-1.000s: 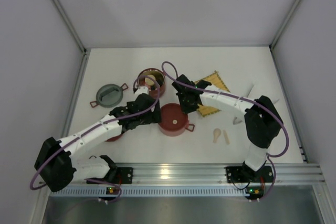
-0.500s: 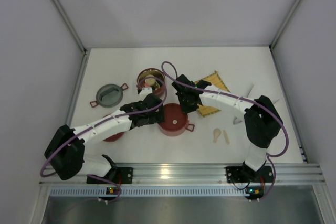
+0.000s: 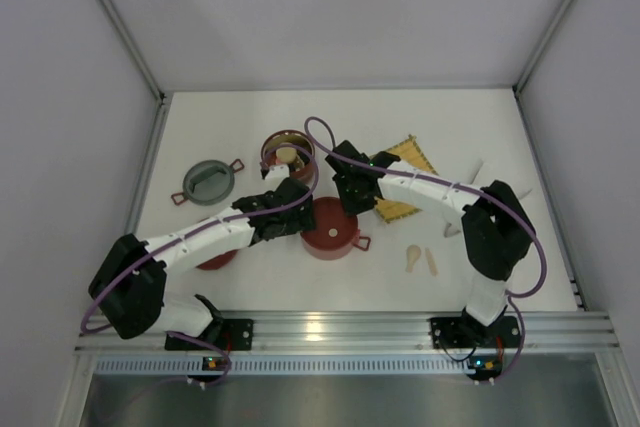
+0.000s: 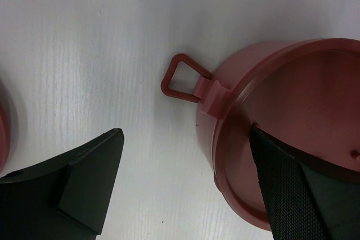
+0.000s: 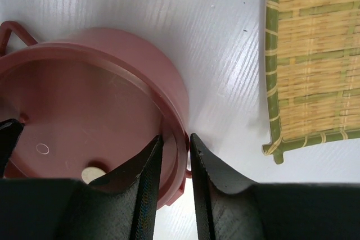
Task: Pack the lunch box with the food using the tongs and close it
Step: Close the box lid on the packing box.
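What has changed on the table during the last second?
The left arm shifted a little, and the open left gripper dipped slightly beside the dark-red bowl. Nothing was visibly taken or let go. The right gripper stays astride the bowl's rim; bowl and yellow mat have not moved.

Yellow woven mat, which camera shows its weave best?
The right wrist view: the mat fills its right side, strands and green edging distinct. The top external view shows it small, partly under the right arm. The left wrist view misses it.
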